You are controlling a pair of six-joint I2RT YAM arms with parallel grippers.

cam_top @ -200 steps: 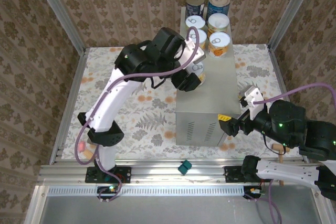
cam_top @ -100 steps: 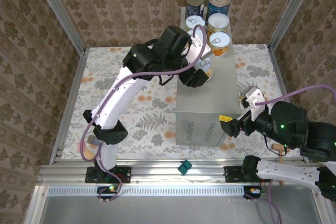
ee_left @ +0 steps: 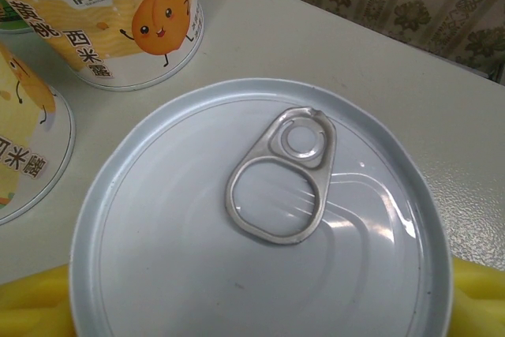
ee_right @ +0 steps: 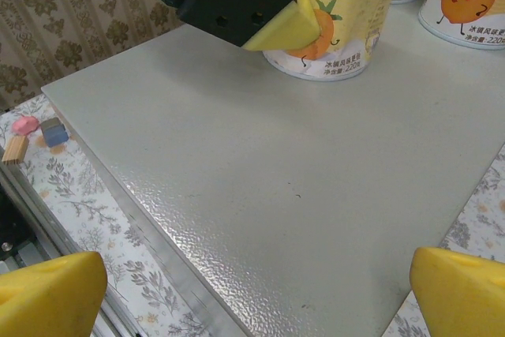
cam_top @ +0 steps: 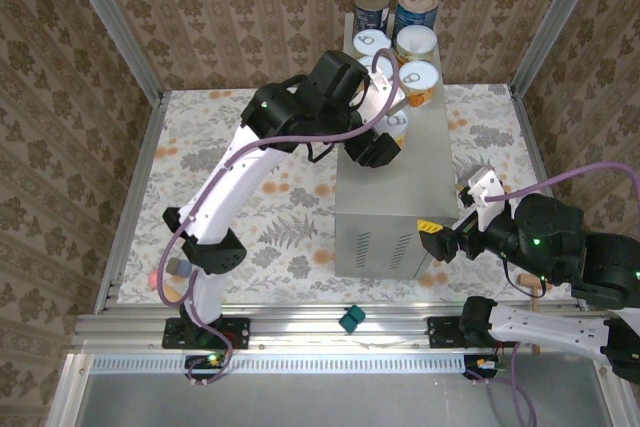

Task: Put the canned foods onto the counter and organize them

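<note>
Left arm has nudged the peach can (ee_left: 260, 219) to the right across the grey desk (cam_top: 400, 197), so it's now just beside the other cans (cam_top: 417, 77). Left fingers (ee_left: 477, 297) are opening around it, and it's sitting on the desk top. Right fingers (ee_right: 47, 290) are apart over the desk's near corner.

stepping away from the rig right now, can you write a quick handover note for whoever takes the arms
Left gripper: opening around a short white-lidded tin with a yellow peach label, which seems to rest on the tall light grey metal counter, just in front of the other tins.
Right gripper: open, holding nothing, by the counter's near right corner.
Done: two taller dark blue-labelled tins stand at the counter's far end, with white-lidded yellow-labelled tins in front of them.
Left: finish releasing the tin, back the left arm off, then probably straighten the rows.
</note>
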